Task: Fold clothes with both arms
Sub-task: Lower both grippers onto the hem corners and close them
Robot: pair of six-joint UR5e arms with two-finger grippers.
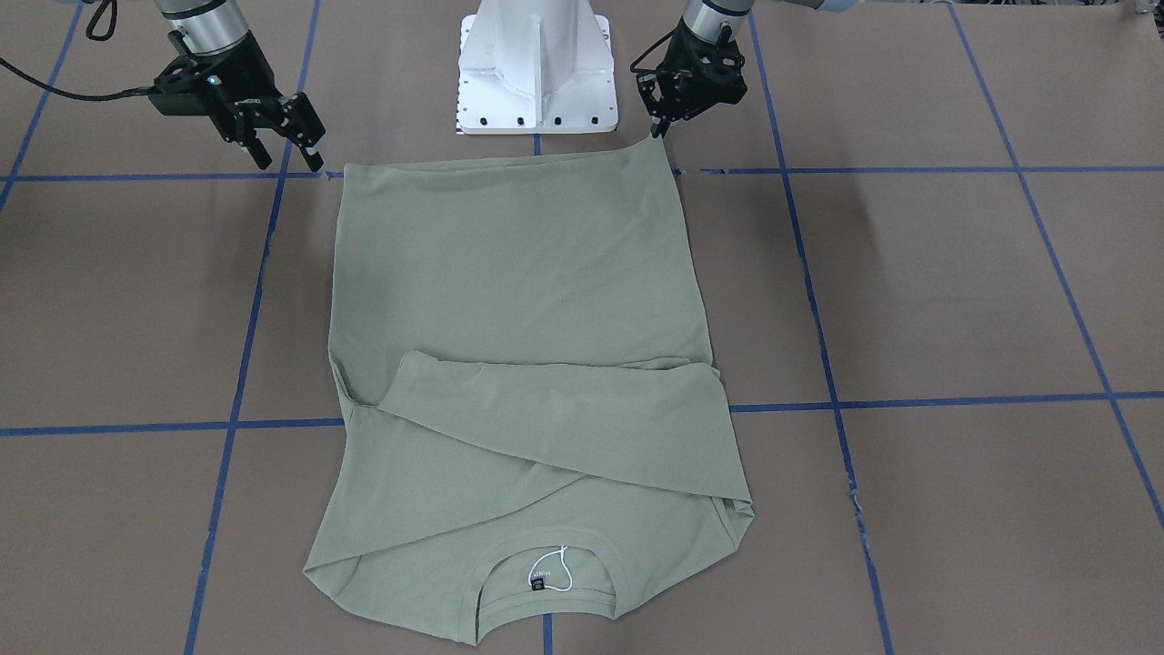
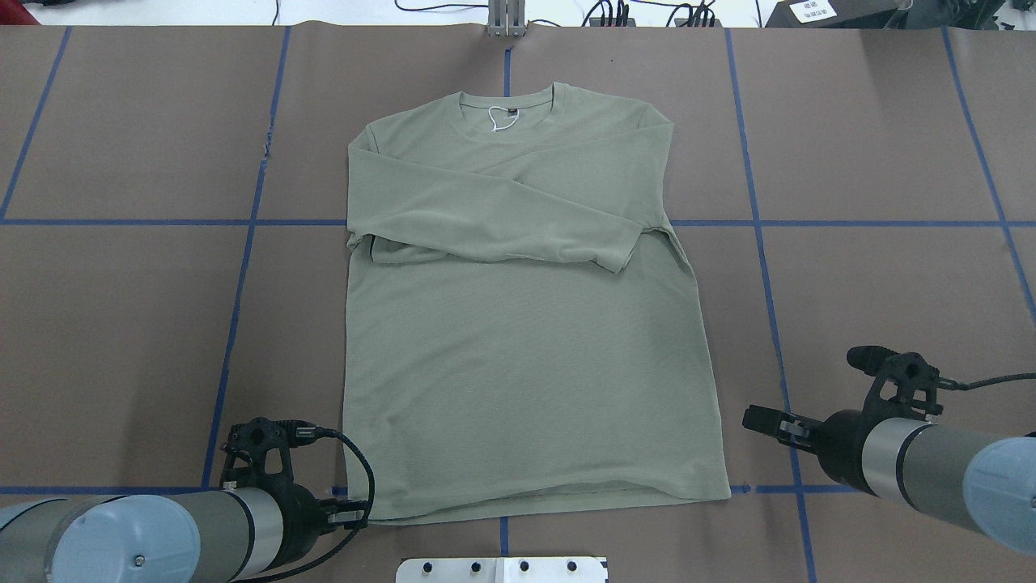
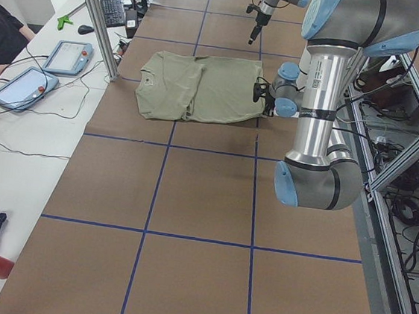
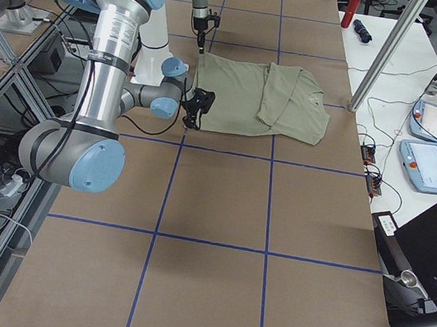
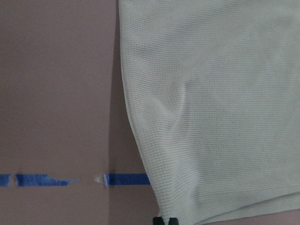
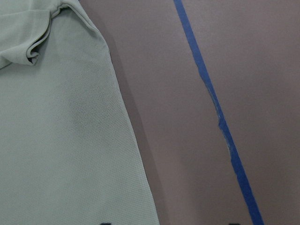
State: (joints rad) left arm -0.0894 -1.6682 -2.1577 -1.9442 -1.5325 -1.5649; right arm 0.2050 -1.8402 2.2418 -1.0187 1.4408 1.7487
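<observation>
The pale sage-green long-sleeved knit shirt (image 2: 526, 364) lies flat in the middle of the brown paper-covered table (image 2: 890, 308), round neck at the far side and hem (image 2: 534, 504) toward the robot. Both sleeves (image 2: 502, 223) lie crossed over the chest, so the sleeve folds look done and the hem-to-neck fold looks like the step in hand. At one hem corner, the black two-finger left gripper (image 1: 657, 133) has its jaws drawn almost together right on the fabric, and it looks to be pinching that corner. The black right gripper (image 1: 289, 155) hangs just beside the other corner, jaws spread wide and holding nothing; its wrist view shows the shirt's side edge running between the tips. Next, I'd say, it needs to drop and close on that corner. Then both arms should lift evenly and carry the hem toward the neck, squared to the blue tape lines (image 2: 874, 223).
</observation>
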